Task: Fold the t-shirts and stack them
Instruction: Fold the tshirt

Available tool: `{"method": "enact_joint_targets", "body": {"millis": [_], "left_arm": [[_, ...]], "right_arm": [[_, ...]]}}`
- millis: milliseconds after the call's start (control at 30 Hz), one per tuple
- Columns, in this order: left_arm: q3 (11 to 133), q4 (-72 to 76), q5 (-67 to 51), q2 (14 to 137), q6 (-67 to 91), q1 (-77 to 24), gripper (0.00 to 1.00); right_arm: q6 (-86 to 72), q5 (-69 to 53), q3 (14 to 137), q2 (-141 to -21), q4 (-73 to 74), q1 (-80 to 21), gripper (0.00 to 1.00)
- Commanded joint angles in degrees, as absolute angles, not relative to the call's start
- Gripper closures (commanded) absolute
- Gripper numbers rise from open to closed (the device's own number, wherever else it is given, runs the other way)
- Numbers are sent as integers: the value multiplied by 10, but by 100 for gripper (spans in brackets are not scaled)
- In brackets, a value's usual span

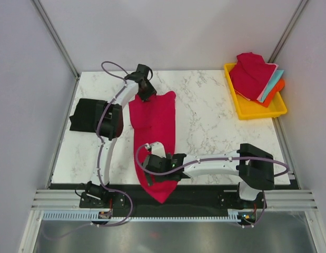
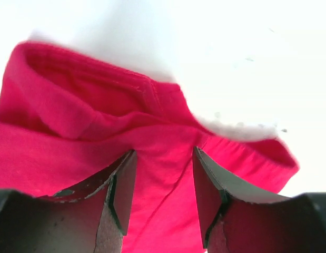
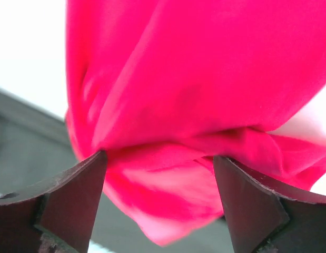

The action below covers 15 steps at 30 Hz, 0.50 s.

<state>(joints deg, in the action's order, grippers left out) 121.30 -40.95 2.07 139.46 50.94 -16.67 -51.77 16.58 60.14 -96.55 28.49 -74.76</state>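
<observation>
Marble table [image 1: 205,126] carries one red t-shirt [image 1: 155,124]; yellow tray [image 1: 255,109] sits well apart

Crimson t-shirt [image 1: 155,124]: plain soft cloth, folded lengthwise into a long narrow strip that runs from the upper centre of the frame down to the lower centre. Its far end is wide and rumpled with a stitched hem showing, and its near end narrows to a drooping point. Stack of t-shirts [image 1: 256,79], upper right of the frame: a loosely folded crimson one on top, with a teal edge [image 1: 273,83] and an orange edge [image 1: 279,90] showing along its right side.
</observation>
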Motion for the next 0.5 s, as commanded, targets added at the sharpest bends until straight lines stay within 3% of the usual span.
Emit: {"method": "enact_joint_targets", "body": {"millis": [0, 133, 233, 367, 467], "left_arm": [[1319, -446, 18, 1447, 475, -199, 46], [1346, -439, 2, 1447, 464, -184, 44], [1341, -434, 8, 1410, 419, -167, 38], [1318, -428, 19, 1341, 359, -156, 22], [1254, -415, 39, 1271, 358, -156, 19]], "right_arm": [[-486, 169, 686, -963, 272, -771, 7], [-431, 230, 693, -905, 267, -724, 2], [-411, 216, 670, -842, 256, -646, 2], [-363, 185, 643, -775, 227, -550, 2], [-340, 157, 644, -779, 202, -485, 2]]}}
